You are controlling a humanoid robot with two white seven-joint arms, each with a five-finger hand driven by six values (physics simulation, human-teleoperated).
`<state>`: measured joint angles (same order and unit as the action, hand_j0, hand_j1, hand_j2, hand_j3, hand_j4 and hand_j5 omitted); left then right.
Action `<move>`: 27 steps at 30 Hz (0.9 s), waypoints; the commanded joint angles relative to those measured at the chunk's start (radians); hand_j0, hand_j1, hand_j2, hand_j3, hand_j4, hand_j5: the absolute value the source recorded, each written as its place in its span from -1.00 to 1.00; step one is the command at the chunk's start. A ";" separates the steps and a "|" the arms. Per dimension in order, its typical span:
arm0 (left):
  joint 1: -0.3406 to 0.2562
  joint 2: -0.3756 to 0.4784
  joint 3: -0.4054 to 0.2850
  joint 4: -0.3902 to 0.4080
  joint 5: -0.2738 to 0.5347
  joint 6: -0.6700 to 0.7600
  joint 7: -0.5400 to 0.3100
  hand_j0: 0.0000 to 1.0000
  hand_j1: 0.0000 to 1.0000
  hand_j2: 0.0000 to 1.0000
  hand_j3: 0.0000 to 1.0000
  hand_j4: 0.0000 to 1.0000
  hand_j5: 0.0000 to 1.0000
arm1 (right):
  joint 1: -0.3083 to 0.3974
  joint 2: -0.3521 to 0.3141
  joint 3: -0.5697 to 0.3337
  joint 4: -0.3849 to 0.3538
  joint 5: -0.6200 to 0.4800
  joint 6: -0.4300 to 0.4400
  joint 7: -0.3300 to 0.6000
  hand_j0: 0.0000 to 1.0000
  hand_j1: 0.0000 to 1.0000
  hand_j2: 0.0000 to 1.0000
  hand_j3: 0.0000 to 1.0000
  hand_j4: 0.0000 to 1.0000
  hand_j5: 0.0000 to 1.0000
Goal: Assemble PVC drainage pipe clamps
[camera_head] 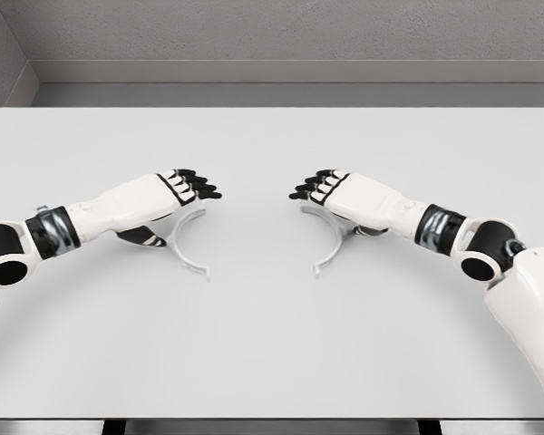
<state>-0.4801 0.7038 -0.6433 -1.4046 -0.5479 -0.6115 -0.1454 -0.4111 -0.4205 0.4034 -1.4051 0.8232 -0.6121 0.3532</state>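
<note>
Two white half-ring pipe clamp pieces lie on the white table (272, 353), their open sides facing each other. The left clamp half (182, 255) curves out from under my left hand (196, 187), which hovers over its outer side with fingers stretched forward and relaxed. Its dark thumb sits low beside the arc. The right clamp half (329, 253) shows below my right hand (310, 187), which mirrors the left with fingers extended. Whether either thumb touches its piece is hidden by the palms.
A grey wall (272, 36) runs along the table's far edge. The table's near edge lies at the bottom of the view.
</note>
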 commanded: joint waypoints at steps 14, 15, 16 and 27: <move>-0.003 -0.015 0.005 -0.013 0.008 0.001 -0.006 1.00 1.00 1.00 1.00 1.00 1.00 | 0.018 0.003 0.009 -0.092 -0.030 0.001 0.021 1.00 1.00 1.00 1.00 1.00 1.00; -0.005 -0.010 0.005 -0.011 0.011 0.001 -0.006 1.00 1.00 1.00 1.00 1.00 1.00 | 0.018 0.003 0.009 -0.091 -0.029 0.001 0.021 1.00 1.00 1.00 1.00 1.00 1.00; -0.006 -0.009 0.008 -0.011 0.014 0.001 -0.006 1.00 1.00 1.00 1.00 1.00 1.00 | 0.017 0.005 0.011 -0.089 -0.029 0.001 0.021 1.00 1.00 1.00 1.00 1.00 1.00; -0.009 -0.007 0.013 0.033 0.011 0.001 -0.006 1.00 1.00 1.00 1.00 1.00 1.00 | 0.002 0.028 0.055 -0.084 -0.027 0.001 0.023 1.00 1.00 1.00 1.00 1.00 1.00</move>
<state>-0.4909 0.6980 -0.6315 -1.3775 -0.5409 -0.6115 -0.1524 -0.4111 -0.3949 0.4492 -1.4886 0.8027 -0.6127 0.3762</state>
